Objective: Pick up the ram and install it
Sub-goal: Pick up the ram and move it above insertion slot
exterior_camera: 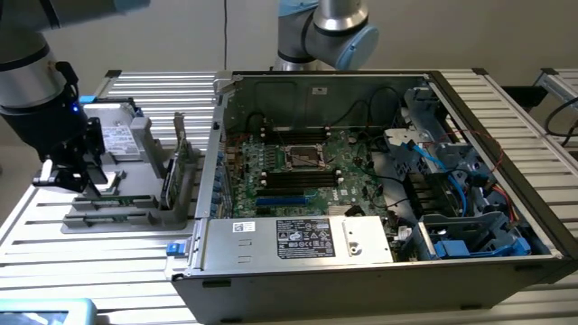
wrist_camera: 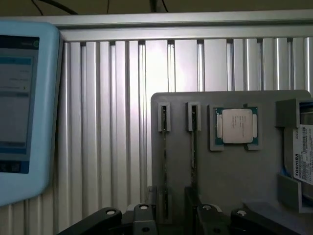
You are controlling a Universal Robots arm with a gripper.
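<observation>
Ram (exterior_camera: 126,200), thin green stick, edge-up in grey holder (exterior_camera: 91,227)

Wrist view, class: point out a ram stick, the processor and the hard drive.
ram stick (wrist_camera: 165,161), wrist view, thin edge
processor (wrist_camera: 236,126), wrist view, metal lid centre
hard drive (wrist_camera: 304,154), wrist view, white label

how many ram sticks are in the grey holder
2, both on edge in the grey holder: one ram stick in the slot next to the processor, the other in the slot beyond it. More may be hidden off-frame.
</observation>
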